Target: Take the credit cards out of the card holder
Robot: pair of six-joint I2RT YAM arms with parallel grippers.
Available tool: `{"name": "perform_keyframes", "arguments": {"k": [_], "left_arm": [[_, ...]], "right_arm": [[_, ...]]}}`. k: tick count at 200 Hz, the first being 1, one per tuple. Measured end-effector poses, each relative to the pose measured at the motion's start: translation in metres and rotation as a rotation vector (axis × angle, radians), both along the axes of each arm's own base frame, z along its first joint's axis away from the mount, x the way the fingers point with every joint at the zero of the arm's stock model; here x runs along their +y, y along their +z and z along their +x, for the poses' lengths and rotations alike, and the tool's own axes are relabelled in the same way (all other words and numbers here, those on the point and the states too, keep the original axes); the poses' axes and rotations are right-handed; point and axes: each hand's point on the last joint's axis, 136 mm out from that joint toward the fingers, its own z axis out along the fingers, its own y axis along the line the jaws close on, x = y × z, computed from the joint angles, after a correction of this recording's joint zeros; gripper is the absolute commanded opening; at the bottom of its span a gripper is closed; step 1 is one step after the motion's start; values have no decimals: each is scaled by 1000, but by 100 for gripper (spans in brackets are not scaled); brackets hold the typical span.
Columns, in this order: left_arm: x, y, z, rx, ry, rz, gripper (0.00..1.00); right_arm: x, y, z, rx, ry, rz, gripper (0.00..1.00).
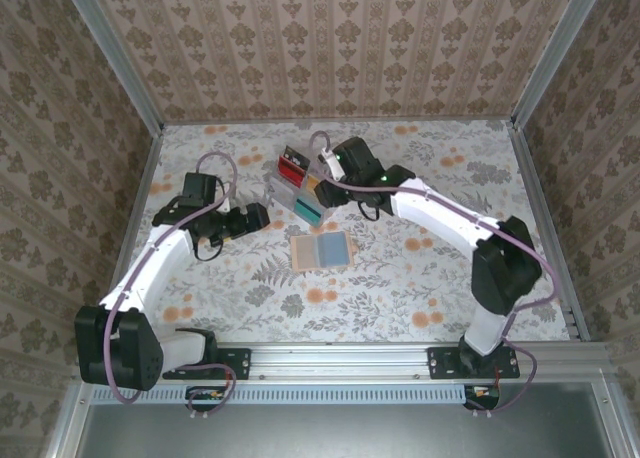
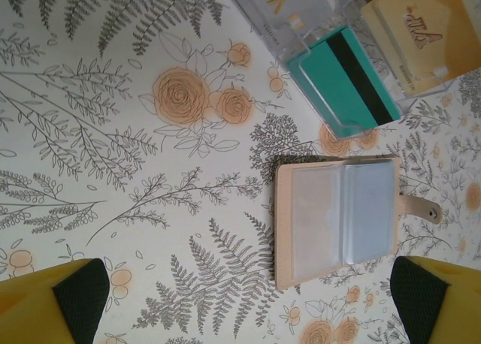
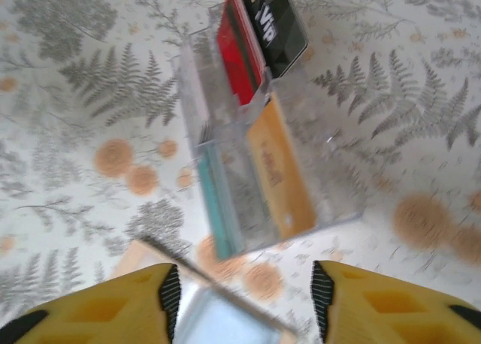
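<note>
Fern-and-rose print covers the desk (image 1: 420,278). The top view places the card holder (image 1: 322,249) open and flat at centre, between both arms. My left wrist view adds detail: tan border, two blue-grey pockets, strap tab at one side. It lies just beyond my left fingers (image 2: 79,303), which are spread wide and clear of it. My right wrist view shows the orange-yellow credit card (image 3: 282,175) upright in the clear stand (image 3: 323,171). My right fingers (image 3: 361,306) are parted, gripping nothing I can make out.

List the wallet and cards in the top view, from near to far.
Open tan card holder → teal card → orange-yellow card → red card → black card; the four cards sit in the clear stand.
</note>
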Motion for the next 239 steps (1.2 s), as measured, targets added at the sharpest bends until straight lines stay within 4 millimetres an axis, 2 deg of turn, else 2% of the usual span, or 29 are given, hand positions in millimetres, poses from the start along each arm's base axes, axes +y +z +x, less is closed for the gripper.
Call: {"name": "perform_keyframes", "arguments": {"k": [22, 52, 79, 118, 139, 176, 219, 239], "left_arm": [[0, -4, -1, 10, 8, -7, 100], [-1, -5, 0, 9, 15, -23, 100], [-1, -7, -1, 15, 25, -32, 100], [0, -8, 0, 17, 34, -34, 100], [3, -8, 1, 20, 49, -36, 100], [6, -8, 2, 22, 64, -38, 100], [9, -8, 3, 22, 73, -38, 100], [9, -8, 3, 22, 73, -38, 100]], "right_arm": [[7, -8, -29, 89, -61, 72, 59], [14, -49, -66, 243, -137, 86, 60], [23, -71, -82, 307, -187, 73, 61], [39, -114, -82, 349, -254, -33, 64], [46, -130, -79, 365, -272, -76, 66], [51, -145, -72, 382, -295, -123, 65], [39, -165, -72, 384, -337, -215, 63], [39, -164, -71, 376, -341, -226, 60]]}}
